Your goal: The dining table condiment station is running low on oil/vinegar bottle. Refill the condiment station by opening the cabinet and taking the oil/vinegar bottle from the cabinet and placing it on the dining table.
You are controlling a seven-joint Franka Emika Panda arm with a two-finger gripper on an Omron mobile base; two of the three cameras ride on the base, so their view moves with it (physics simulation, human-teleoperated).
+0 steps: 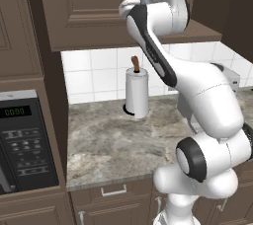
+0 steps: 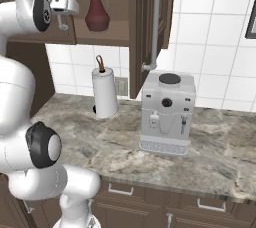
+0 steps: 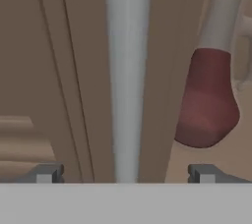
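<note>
We see end effector (image 3: 126, 173) spread wide, holding nothing, facing cabinet (image 2: 147, 27) door handle (image 3: 127, 70). Oil/vinegar bottle (image 2: 97, 13) upright on cabinet shelf, right door swung open. Paper-towel roll (image 2: 104, 93) near counter (image 2: 220, 157) back edge.

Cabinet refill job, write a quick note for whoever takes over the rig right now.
Pincer: open, empty, up at the cabinet with a door's silver handle between its fingertips.
Cabinet: right door swung open; left door shut.
Bottle: upright on the cabinet shelf, untouched; in the hand view it stands just beside the door edge.
Paper towel roll and coffee machine sit on the counter below.
Done: cabinet partly opened.
Left: grasp the bottle, lift it out, carry it to the dining table and set it down.
</note>
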